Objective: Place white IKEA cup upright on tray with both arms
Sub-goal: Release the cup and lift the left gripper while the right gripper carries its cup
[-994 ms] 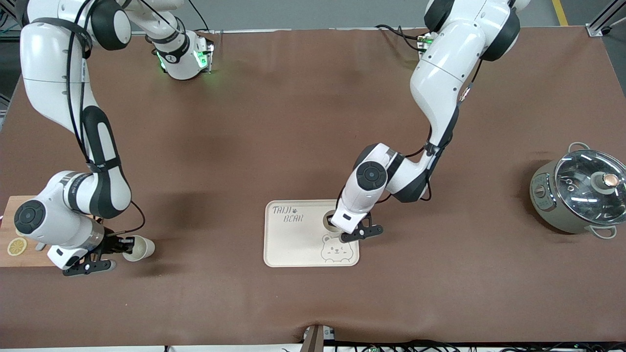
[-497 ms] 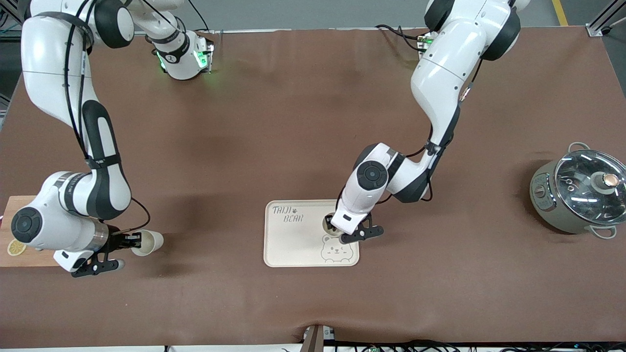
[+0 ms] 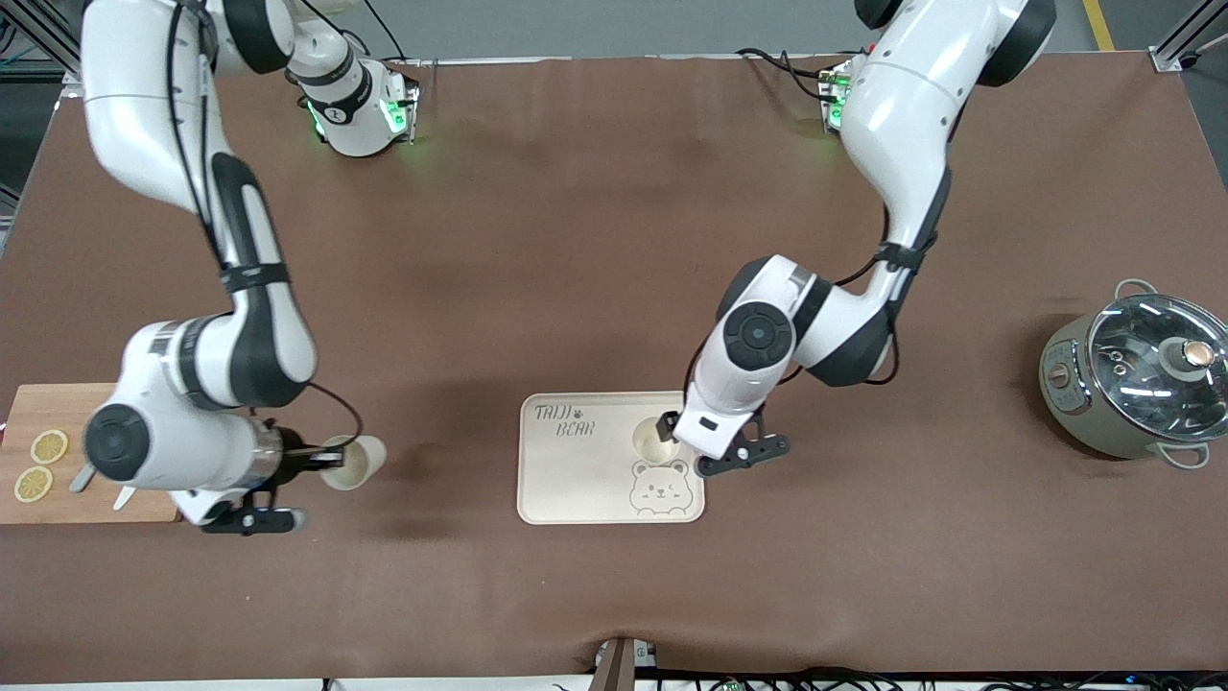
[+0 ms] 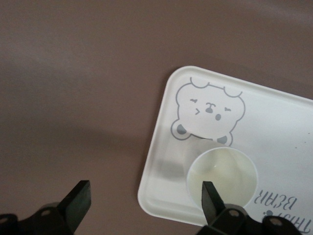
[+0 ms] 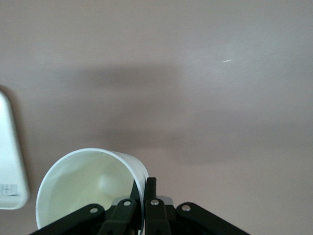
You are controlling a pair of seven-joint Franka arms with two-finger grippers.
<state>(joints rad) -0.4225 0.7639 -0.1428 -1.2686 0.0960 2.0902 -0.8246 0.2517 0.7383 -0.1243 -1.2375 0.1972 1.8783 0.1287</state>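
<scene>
Left pincer [image 3: 687,443] spread apart, cup [image 3: 656,440] released upright on tray [image 3: 576,480]; right pincer [image 3: 309,463] clamped on second cup's [image 3: 353,463] rim for carrying, frame lower left.

Bare brown table [image 3: 595,240] fills the frame's upper centre and the whole lower strip. Obstacles: tray [image 3: 576,480] at lower centre carrying an upright cup [image 3: 654,441], pot [image 3: 1137,379] at the frame's right edge, cutting board [image 3: 38,422] with lemon slices [image 3: 40,464] at the left edge.

Both arms [image 3: 892,115] are showing glossy white shells with black joint bands, thin black cables trailing along them. Green lights are glowing at the bases [image 3: 360,115], and black grippers [image 3: 715,456] are carrying small silver screws.
</scene>
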